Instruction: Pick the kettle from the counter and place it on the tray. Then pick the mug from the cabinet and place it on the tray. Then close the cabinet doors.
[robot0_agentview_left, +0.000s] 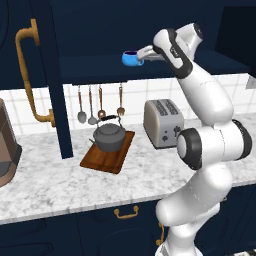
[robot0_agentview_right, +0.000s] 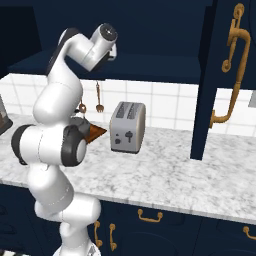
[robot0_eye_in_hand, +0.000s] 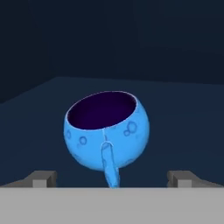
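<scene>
While the robot's white arm is rising from the floor in front of the counter (robot0_agentview_left: 60, 185), the first step of the job is looking finished. On the marbled worktop, at about ten o'clock from the arm's base, the dark grey kettle (robot0_agentview_left: 109, 136) is sitting upright on the reddish-brown tray (robot0_agentview_left: 107, 156), toward its far end, leaving bare wood on the near side. Just beside the tray, at its three o'clock, a silver toaster (robot0_agentview_left: 162, 122) is standing on the counter.

Higher and farther back, the arm is reaching into the open cabinet (robot0_agentview_left: 100, 67). The gripper (robot0_agentview_left: 142, 55) is hovering at the small blue mug (robot0_eye_in_hand: 107, 135), which is resting upright on the navy shelf with its handle pointing back toward the hand. The jaws are spread as wide as they go, one finger at each side of the mug, gripping nothing yet.

Still remaining, by my reckoning: grasping the mug, carrying it down to the tray, and shutting the cabinet doors (robot0_agentview_left: 30, 80), which are hanging open at either side.
</scene>
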